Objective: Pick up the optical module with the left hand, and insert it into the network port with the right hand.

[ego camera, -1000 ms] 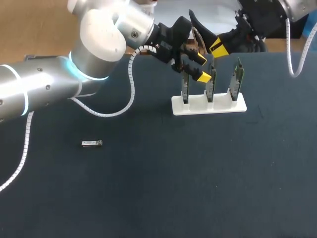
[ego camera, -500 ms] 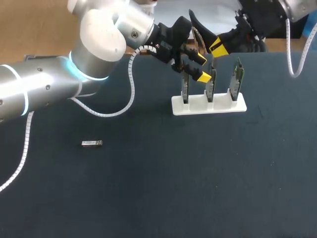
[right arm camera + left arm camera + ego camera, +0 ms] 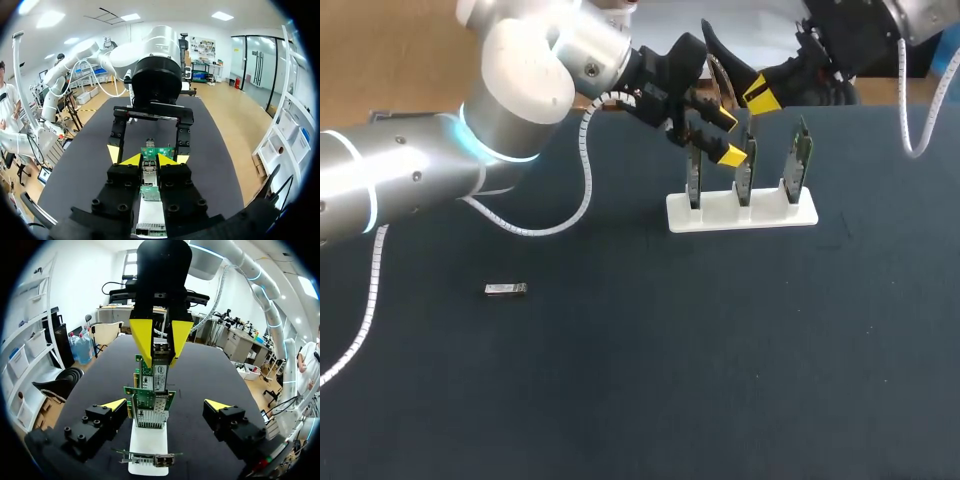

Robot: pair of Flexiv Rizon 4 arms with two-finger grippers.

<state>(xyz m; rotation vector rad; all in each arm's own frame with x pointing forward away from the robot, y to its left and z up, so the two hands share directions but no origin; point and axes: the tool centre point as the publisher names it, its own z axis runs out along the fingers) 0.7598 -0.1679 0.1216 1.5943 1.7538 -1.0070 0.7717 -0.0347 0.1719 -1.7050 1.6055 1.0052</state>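
Right pincer [image 3: 150,161]: seen closed on a module [image 3: 161,365], which is pinched from two sides between the yellow tips; in the head view it is held over the far side of the stand, entering from the far right corner.
Module: held upright in the right pincer, just above the row of cards; its lower end is seen against the top edge of a card, but contact cannot be told.
Left pincer [image 3: 725,137]: spread wide, nothing gripped; its fingers [image 3: 114,406] are seen on either side of the row of cards, well apart from them. In the right wrist view it is met head-on, just behind the held module.
Left arm [image 3: 440,170]: stretched in from the left side across the far part of the worktop, up to the stand.
Cards [image 3: 745,172]: three green boards, set upright in the slots of the stand, side by side in one row; in the left wrist view they are lined up one behind the other.
Stand [image 3: 740,215]: white, flat base, placed on the far middle of the worktop.
Second module [image 3: 506,289]: small, silvery, laid flat on the worktop's left part, well apart from the stand and from both pincers.
Worktop [image 3: 650,380]: covered in dark cloth.
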